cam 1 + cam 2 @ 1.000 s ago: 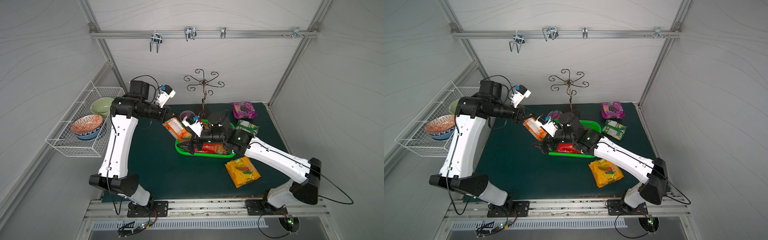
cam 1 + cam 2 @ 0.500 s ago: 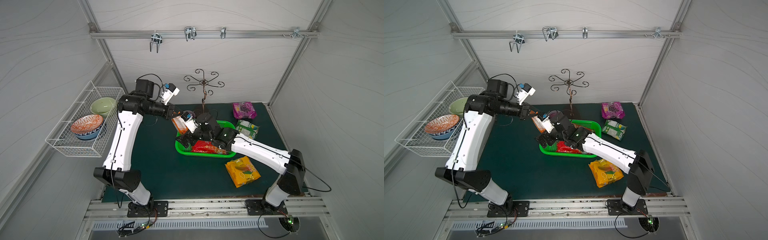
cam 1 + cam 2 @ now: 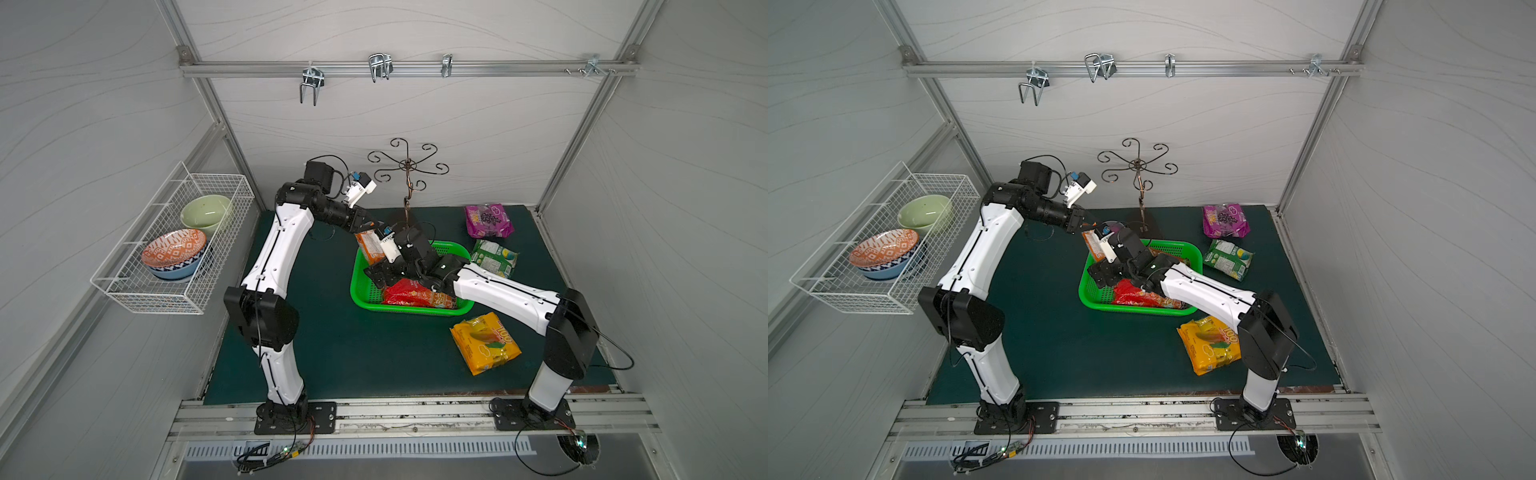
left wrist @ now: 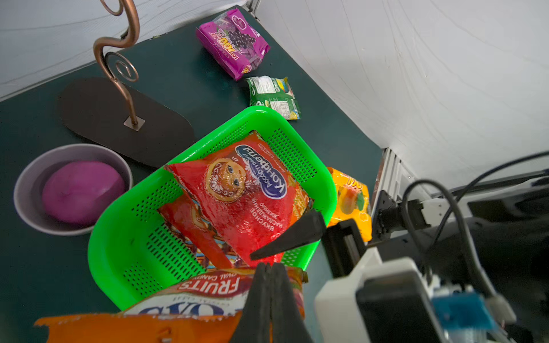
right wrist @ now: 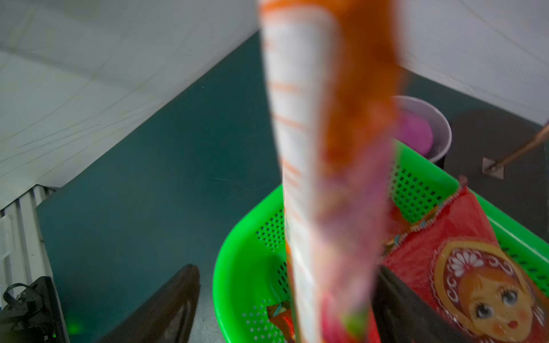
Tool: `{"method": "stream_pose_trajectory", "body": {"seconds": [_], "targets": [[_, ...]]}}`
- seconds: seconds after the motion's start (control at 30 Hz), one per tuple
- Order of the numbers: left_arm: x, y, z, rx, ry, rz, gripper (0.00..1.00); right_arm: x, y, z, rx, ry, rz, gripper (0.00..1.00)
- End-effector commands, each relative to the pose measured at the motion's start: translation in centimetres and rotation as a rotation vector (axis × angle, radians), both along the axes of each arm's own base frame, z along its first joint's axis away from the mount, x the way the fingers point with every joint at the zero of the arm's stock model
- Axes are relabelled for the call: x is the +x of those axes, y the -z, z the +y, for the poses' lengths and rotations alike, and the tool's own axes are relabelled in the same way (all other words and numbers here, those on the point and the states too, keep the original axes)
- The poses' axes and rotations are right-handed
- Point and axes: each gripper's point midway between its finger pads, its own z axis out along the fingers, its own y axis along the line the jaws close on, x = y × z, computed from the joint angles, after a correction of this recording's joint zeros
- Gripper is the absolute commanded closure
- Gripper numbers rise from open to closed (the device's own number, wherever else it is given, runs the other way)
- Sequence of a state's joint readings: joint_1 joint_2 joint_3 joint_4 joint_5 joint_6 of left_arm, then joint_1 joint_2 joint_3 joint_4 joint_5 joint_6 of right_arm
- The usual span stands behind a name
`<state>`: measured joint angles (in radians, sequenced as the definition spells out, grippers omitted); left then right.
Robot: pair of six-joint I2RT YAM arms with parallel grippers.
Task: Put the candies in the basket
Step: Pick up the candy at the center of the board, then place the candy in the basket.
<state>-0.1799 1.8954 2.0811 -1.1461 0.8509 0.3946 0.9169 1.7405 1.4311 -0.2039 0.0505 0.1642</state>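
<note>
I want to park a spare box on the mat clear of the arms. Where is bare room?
Widest bare mat lies in front of the basket, bordered by the yellow bag and front rail. A narrower strip runs between the left arm and the basket. Crowded: the basket's far end, where left gripper, right gripper, orange bag, bowl and stand meet.

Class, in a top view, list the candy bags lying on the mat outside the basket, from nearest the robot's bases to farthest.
yellow candy bag → green candy bag → purple candy bag
</note>
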Motion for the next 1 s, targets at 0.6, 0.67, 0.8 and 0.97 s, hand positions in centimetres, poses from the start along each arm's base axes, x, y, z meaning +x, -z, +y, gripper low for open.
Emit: {"method": "stream_pose_trajectory", "body": {"seconds": [0.6, 0.67, 0.8, 0.97], "targets": [[4.3, 5.2, -3.3, -0.147, 0.232, -0.032, 1.0, -3.0, -1.7, -18.5, -0.001, 0.341, 0.023, 0.01], [3.6, 3.8, -3.9, -0.166, 0.245, -0.038, 1.0, -2.9, -1.7, -18.4, -0.002, 0.34, 0.023, 0.01], [1.9, 0.6, -4.3, -0.22, 0.267, -0.058, 1.0, -2.8, -1.5, -18.2, -0.005, 0.34, 0.034, 0.01], [-0.3, -3.7, -4.7, -0.248, 0.294, -0.133, 1.0, -2.7, -1.6, -17.5, 0.016, 0.316, 0.039, 0.01]]}}
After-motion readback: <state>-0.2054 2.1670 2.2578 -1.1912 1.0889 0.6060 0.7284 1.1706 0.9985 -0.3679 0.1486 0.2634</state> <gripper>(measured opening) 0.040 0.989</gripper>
